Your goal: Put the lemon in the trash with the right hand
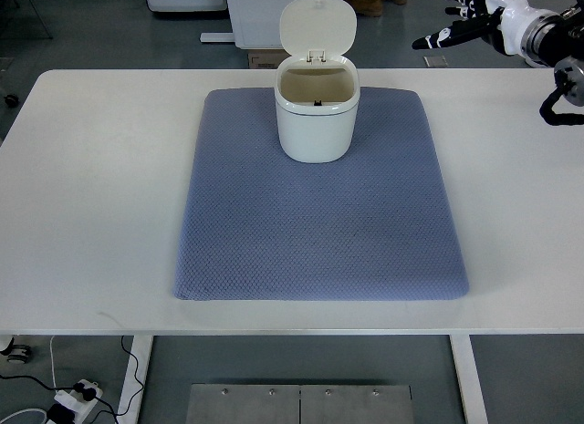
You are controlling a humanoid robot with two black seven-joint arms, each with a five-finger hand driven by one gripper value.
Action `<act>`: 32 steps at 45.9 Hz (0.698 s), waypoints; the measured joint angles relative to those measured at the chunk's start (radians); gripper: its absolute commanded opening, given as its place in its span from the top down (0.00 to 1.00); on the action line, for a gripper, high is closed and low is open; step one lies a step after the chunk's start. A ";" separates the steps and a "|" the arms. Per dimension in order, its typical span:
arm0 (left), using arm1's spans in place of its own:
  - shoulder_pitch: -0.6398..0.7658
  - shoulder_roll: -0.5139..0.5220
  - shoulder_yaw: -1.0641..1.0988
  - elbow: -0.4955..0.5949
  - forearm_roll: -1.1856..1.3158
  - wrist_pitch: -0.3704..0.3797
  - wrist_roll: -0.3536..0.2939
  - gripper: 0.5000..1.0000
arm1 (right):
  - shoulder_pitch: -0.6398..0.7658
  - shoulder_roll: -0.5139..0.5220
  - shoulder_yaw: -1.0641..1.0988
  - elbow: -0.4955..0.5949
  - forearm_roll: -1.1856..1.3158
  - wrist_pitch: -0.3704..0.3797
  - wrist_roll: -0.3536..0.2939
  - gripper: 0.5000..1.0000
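The table's near edge [292, 325] is running across the bottom of the view, with its legs and a power strip [75, 394] showing on the floor beneath. On the white top a blue mat [319, 232] is lying flat, probably there to mark the working area and cushion whatever gets set down. No lemon is showing on the mat or anywhere on the table; judging from this, it is either already inside the bin, where the view does not reach the bottom, or simply absent.

Toward the far edge of the mat a small white trash bin [316, 118] is standing upright, its lid [317, 27] tilting back on the hinge so the mouth is facing up and open for a drop from above.

Beyond the table's far right corner, the right hand [465, 21] is hanging in the air, well apart from the bin, fingers spread and extended, holding nothing. The left arm is not appearing at all.
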 measured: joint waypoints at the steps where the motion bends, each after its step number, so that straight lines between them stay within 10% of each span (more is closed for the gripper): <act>1: 0.000 0.000 0.000 0.000 0.000 0.000 0.000 0.00 | -0.009 0.001 0.024 -0.011 0.000 0.000 0.000 0.00; 32: 0.000 0.000 0.000 0.000 0.000 0.000 0.000 0.00 | -0.370 0.100 0.597 -0.110 -0.001 0.001 0.011 0.00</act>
